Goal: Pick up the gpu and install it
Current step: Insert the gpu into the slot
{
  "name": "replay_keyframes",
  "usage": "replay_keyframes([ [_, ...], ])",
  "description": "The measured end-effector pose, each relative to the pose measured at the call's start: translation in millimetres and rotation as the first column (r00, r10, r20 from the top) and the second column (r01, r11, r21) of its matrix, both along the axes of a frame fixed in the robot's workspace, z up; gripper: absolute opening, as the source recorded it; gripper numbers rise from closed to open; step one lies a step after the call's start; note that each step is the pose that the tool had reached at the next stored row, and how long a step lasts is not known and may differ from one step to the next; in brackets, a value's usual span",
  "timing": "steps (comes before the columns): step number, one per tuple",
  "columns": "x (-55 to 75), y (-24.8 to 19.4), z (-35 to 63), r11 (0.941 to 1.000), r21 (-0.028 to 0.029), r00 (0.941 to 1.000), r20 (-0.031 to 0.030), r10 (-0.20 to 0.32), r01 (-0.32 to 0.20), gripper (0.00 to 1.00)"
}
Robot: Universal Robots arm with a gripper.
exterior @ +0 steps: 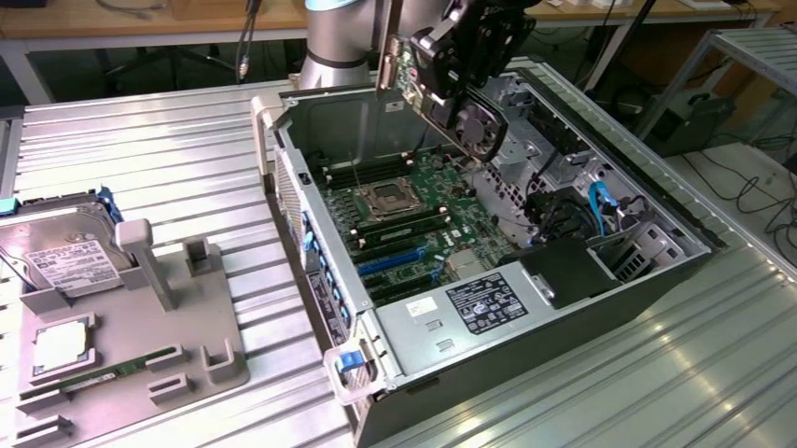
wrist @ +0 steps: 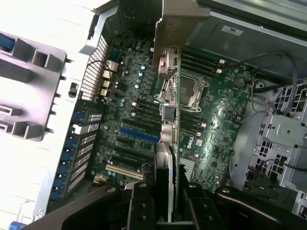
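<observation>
The gpu hung in the gripper above the open computer case, over its motherboard. At the exterior view's left, a holder on the table carried the hard drive, with the memory stick nearer the camera.

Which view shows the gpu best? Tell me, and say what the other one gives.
The exterior view: the gpu hangs in the hand above the open case, its black face and round fan visible. The wrist view sees it edge-on, with its silver bracket, over the motherboard.
</observation>
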State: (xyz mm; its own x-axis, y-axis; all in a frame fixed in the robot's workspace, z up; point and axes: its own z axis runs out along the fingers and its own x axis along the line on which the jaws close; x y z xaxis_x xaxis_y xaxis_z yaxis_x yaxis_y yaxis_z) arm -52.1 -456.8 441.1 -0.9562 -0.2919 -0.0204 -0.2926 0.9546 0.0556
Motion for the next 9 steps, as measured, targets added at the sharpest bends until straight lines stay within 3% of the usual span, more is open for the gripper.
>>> replay_keyframes([
  [9,0.0,0.0,0.0,0.9982,0.0038,0.9982,0.0001,0.060,-0.060,0.28],
])
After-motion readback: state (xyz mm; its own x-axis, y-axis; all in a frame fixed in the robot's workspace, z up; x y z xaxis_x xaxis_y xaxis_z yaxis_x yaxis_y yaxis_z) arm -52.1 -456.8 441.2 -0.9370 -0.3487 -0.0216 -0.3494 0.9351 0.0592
